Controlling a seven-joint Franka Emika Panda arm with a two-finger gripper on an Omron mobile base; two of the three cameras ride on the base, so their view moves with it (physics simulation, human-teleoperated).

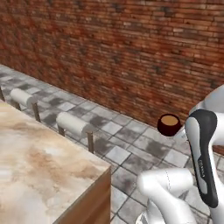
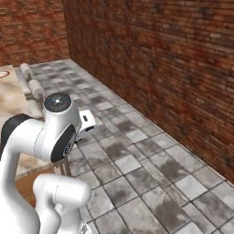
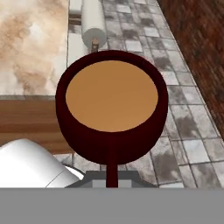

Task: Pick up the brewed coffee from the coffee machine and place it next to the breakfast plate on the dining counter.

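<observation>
The counter fills the lower left of the left base view, its near corner jutting toward the arm, its wooden side below. Three stools stand along its far edge, between it and the brick wall. A broad strip of grey tiled floor runs between counter and wall, open in the right base view.

The mug hangs in the air above the floor, off the counter's far edge and near the wall's foot, level, full of brown coffee. In the hand view the mug sits just ahead of the fingers, its handle pointing straight back at the camera and down into the gripper, which is pinched shut on that handle. The fingertips themselves are hard to make out behind the handle and mug.

In the left base view the arm covers the gripper, and in the right base view the arm's big joint hides the mug.
</observation>
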